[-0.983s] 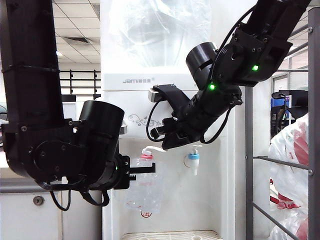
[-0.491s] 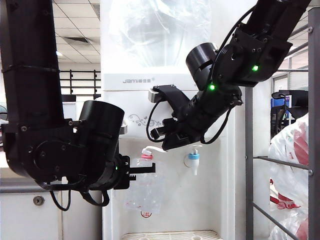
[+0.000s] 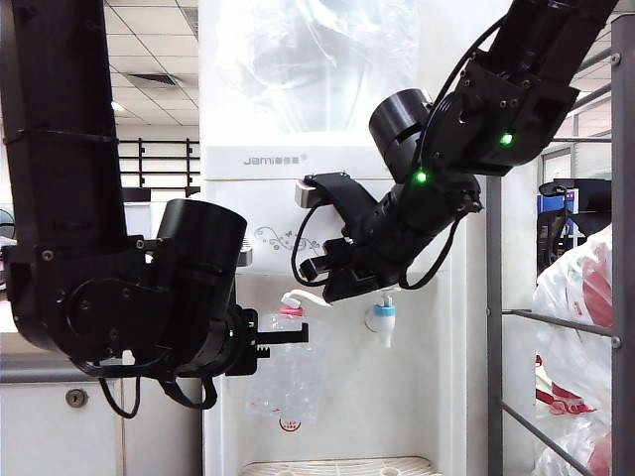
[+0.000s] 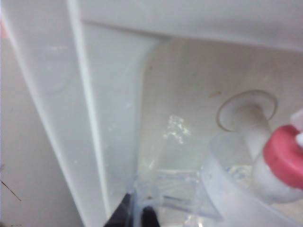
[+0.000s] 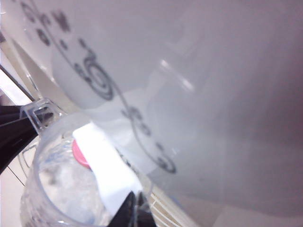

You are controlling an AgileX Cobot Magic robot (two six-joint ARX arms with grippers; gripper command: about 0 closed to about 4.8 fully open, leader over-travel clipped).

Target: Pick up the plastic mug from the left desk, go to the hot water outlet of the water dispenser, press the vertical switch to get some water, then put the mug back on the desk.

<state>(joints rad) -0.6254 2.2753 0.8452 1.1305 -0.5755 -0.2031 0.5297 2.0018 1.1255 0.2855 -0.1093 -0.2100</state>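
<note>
The clear plastic mug (image 3: 289, 375) hangs under the hot water outlet (image 3: 291, 310), the white tap with the red collar on the water dispenser (image 3: 260, 159). My left gripper (image 3: 281, 340) is shut on the mug's handle (image 4: 163, 198), with its dark fingertips (image 4: 124, 213) on both sides of it. The red collar (image 4: 285, 156) sits just above the mug's rim (image 4: 214, 165). My right gripper (image 3: 333, 289) is shut, and its tips (image 5: 134, 211) rest against the vertical switch (image 5: 105, 166), the white lever over the mug (image 5: 45, 189).
The blue-collared tap (image 3: 384, 312) is to the right of the red one. The drip tray (image 3: 342, 466) lies below the mug. The left desk's grey cabinet front (image 3: 60, 431) with a round lock is at the lower left. A metal frame (image 3: 494, 327) and plastic bags (image 3: 585, 337) stand at the right.
</note>
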